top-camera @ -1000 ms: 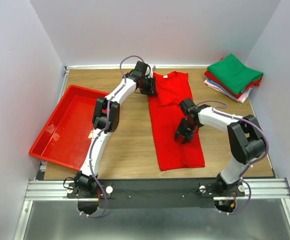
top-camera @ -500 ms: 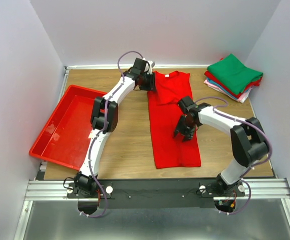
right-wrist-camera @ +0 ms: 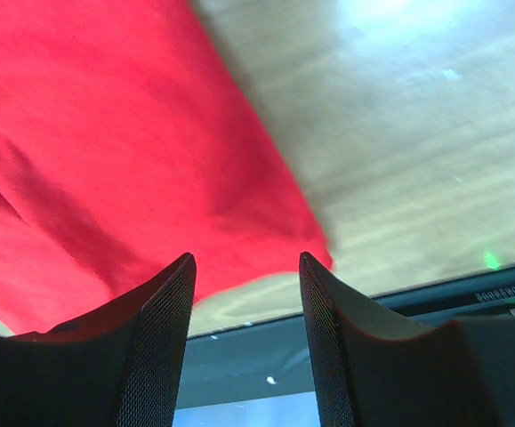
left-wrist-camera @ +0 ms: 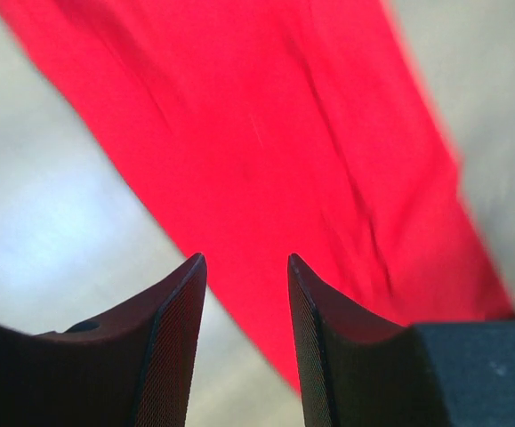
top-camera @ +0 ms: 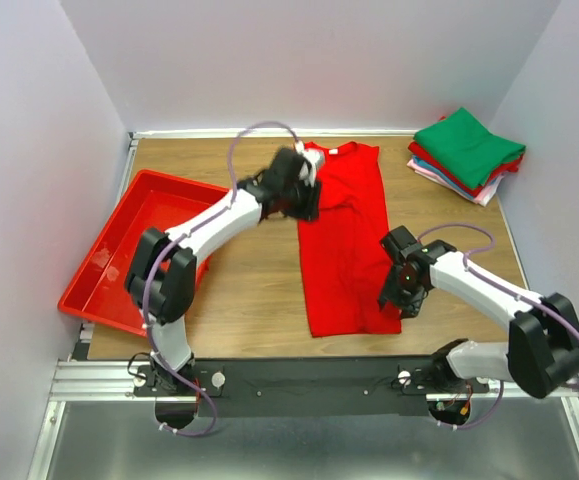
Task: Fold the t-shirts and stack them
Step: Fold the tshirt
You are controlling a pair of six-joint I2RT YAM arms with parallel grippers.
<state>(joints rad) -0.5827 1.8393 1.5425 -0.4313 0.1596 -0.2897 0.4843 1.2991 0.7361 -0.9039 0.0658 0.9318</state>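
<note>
Lying on the table [top-camera: 259, 275], the red shirt [top-camera: 344, 240] forms a narrow strip (a folded stack [top-camera: 466, 150] sits far right). The left gripper [top-camera: 304, 195] hovers released at its far left edge, the right gripper [top-camera: 397, 298] released over its near right corner.

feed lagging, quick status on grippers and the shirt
Left gripper open, right gripper open, both empty. Red t-shirt flat, folded narrow. Folded stack far right, nothing blocking.
</note>
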